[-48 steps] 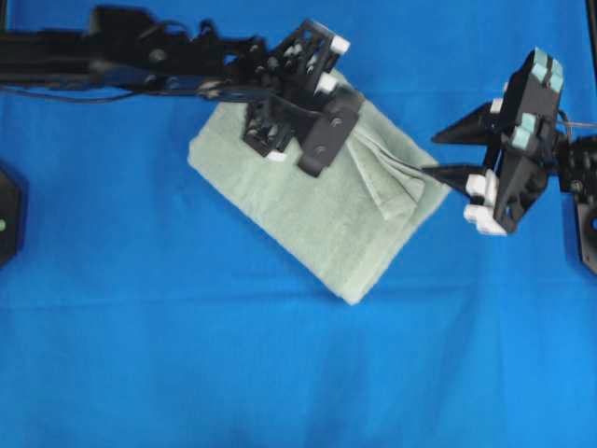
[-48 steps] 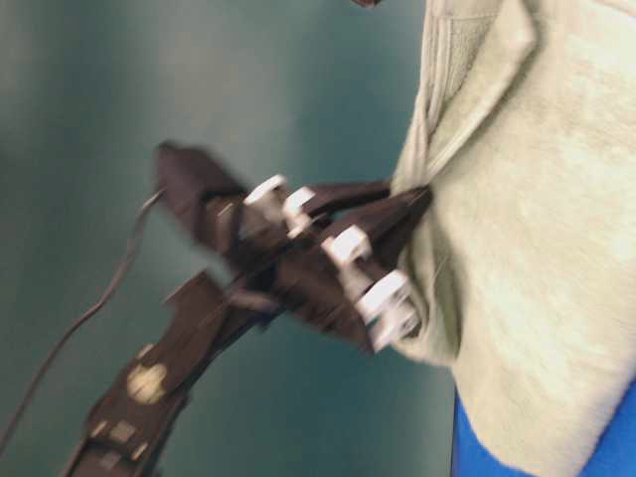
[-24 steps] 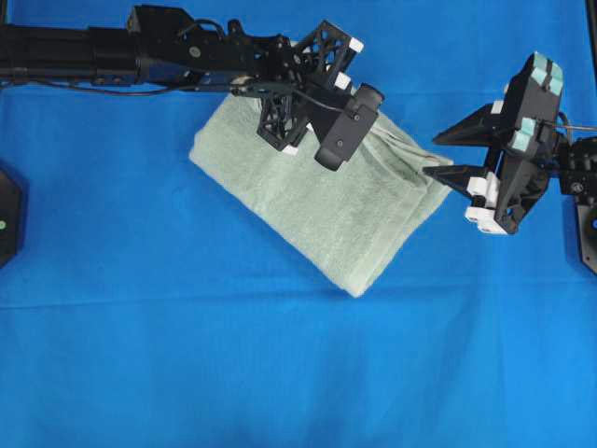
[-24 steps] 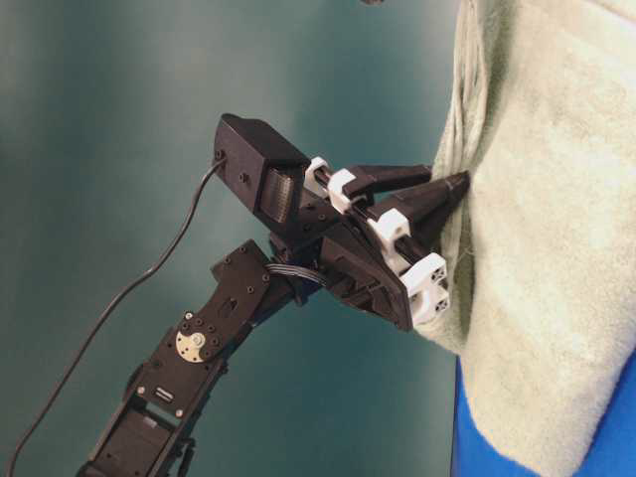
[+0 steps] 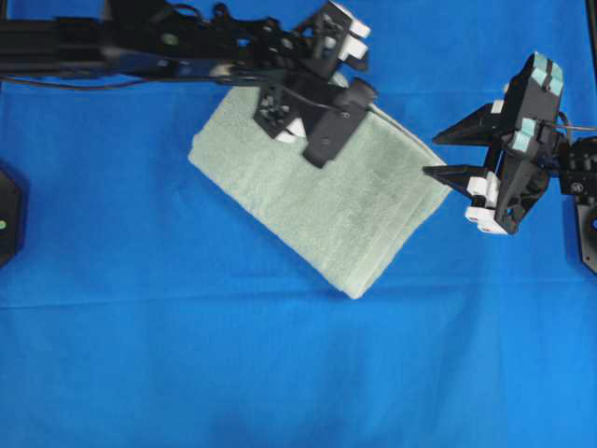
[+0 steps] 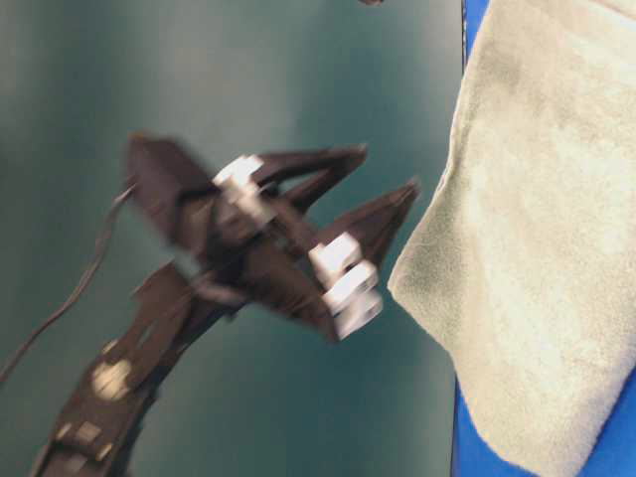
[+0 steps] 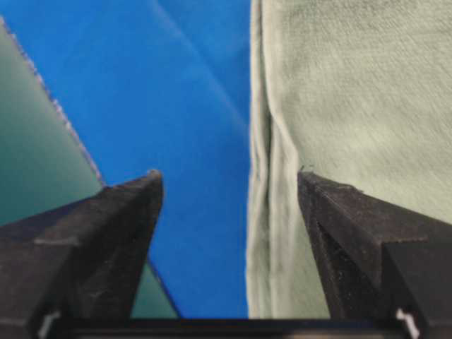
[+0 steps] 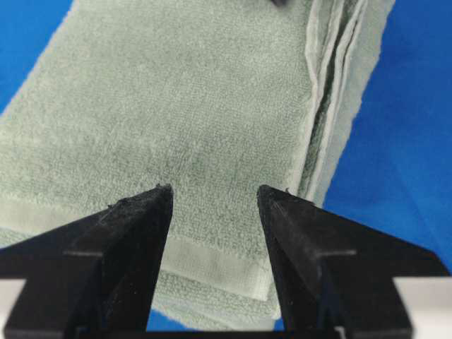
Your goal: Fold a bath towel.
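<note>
The bath towel (image 5: 317,201) lies as a flat, pale green folded rectangle set at an angle on the blue cloth. It also shows as the towel (image 6: 537,229). My left gripper (image 5: 359,93) hovers over its far layered edge, open and empty, blurred by motion. From table level the left gripper (image 6: 390,171) stands just clear of the towel's corner. In the left wrist view the towel's edge (image 7: 265,212) runs between the spread fingers (image 7: 106,233). My right gripper (image 5: 429,156) is open beside the right corner. Its wrist view shows the towel (image 8: 176,92) beyond the gripper (image 8: 214,189).
Bright blue cloth (image 5: 280,373) covers the table around the towel. Black arm bases sit at the left edge (image 5: 7,210) and the right edge (image 5: 586,215). The left arm (image 5: 112,42) stretches along the far side. A teal wall (image 6: 149,79) lies past the table's edge.
My left gripper was shut on the towel's edge; it has opened, let go and pulled back from it. The raised flap now lies flat. The right gripper has not moved.
</note>
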Robot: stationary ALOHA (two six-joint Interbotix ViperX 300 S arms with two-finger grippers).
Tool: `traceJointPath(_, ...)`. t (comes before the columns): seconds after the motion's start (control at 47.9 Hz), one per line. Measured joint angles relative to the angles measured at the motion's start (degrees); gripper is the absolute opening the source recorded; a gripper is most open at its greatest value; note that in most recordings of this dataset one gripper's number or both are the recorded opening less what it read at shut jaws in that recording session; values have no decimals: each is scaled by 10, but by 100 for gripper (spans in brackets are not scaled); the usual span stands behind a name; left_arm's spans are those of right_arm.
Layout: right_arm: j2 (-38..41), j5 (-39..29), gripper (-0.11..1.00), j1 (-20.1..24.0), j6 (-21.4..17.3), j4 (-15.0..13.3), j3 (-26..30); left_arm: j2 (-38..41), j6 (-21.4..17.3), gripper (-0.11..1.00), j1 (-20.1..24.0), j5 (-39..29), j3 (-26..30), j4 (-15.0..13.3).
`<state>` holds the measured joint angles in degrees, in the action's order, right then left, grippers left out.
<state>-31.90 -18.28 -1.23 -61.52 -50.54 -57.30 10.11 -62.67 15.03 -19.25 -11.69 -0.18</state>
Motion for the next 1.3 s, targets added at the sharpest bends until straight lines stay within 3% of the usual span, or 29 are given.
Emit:
traceJointPath(0.167, -13, 5, 56, 0, -1, -17, 0, -108, 53, 71, -11, 39, -81, -11)
traceJointPath(0.502, -59, 83, 56, 1, 1, -111, 11, -324, 315, 70, -101, 200, -256, -14)
traceJointPath(0.648, -113, 83, 56, 1, 0, -134, 11, -411, 432, 70, -116, 231, -316, -14)
traceJointPath(0.731, -155, 75, 56, 1, 0, -135, 9, -461, 472, 70, -121, 232, -346, -14)
traceJointPath(0.815, -199, 62, 56, 1, 0, -136, -3, -519, 505, 70, -130, 227, -377, -14)
traceJointPath(1.024, -305, 1, 56, 1, 0, -135, -54, -658, 547, 70, -136, 178, -455, -13)
traceJointPath(1.296, -398, -20, 52, 1, -2, -103, -141, -831, 590, 68, -137, 82, -557, -14)
